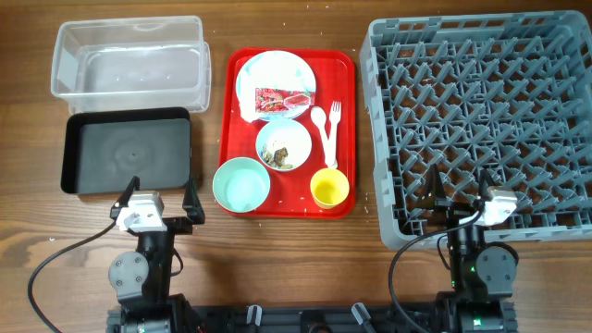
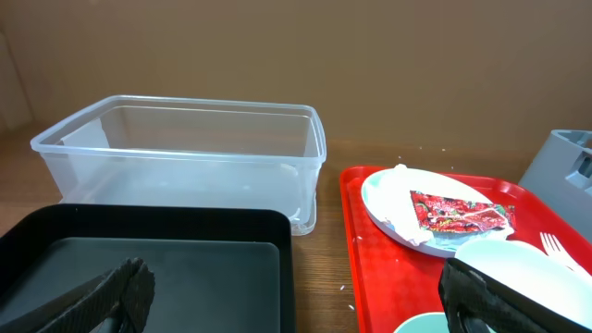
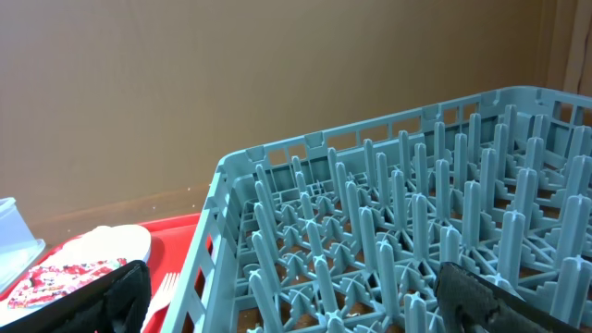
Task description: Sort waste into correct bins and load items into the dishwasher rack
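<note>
The left gripper [image 1: 162, 188] was held wide open above the near edge of the black tray [image 1: 111, 148], and nothing was gripped by it. The right gripper [image 1: 458, 190] was also spread wide, over the front rim of the dishwasher rack [image 1: 481, 102], and nothing was held. The clear tub [image 1: 129, 26] was placed just behind the black tray. On the red tray [image 1: 348, 120], between the bins and the rack, were seen the plate [image 1: 277, 67] with the printed wrapper [image 1: 284, 100], a bowl [image 1: 294, 139] with food scraps [image 1: 276, 157], an empty bowl [image 1: 241, 184], the yellow cup [image 1: 329, 188], the fork [image 1: 335, 116] and the spoon [image 1: 319, 118].
</note>
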`<state>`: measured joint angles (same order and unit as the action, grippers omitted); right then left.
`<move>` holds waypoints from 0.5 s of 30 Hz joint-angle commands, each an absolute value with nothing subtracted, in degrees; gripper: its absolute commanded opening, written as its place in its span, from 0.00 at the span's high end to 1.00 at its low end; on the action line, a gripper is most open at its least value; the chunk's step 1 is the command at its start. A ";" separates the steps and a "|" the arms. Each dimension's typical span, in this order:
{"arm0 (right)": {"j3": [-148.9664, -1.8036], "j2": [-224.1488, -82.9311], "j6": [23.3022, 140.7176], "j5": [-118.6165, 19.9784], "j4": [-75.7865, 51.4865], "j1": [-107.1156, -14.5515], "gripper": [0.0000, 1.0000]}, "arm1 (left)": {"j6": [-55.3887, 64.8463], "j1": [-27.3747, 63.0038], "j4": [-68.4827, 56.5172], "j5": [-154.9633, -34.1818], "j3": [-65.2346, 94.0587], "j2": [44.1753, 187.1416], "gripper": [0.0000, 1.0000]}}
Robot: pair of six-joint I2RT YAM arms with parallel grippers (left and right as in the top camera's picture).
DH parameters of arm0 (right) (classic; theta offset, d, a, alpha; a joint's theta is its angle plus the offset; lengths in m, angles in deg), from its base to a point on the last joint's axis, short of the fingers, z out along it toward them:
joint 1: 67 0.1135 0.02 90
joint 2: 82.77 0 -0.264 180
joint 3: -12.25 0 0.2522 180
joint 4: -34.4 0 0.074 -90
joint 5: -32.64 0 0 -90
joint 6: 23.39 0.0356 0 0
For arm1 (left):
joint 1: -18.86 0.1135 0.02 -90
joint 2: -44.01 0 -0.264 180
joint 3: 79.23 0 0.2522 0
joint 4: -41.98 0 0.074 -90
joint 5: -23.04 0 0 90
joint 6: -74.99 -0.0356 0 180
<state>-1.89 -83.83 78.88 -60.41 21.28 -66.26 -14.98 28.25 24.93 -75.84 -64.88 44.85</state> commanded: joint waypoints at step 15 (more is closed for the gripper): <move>-1.80 -83.59 78.64 -61.18 21.41 -65.89 0.00 | -14.39 28.51 24.93 -76.54 -62.15 44.77 0.00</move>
<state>-1.89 -83.83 78.88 -60.43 21.28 -66.26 -14.73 28.25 24.89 -75.84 -64.75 44.85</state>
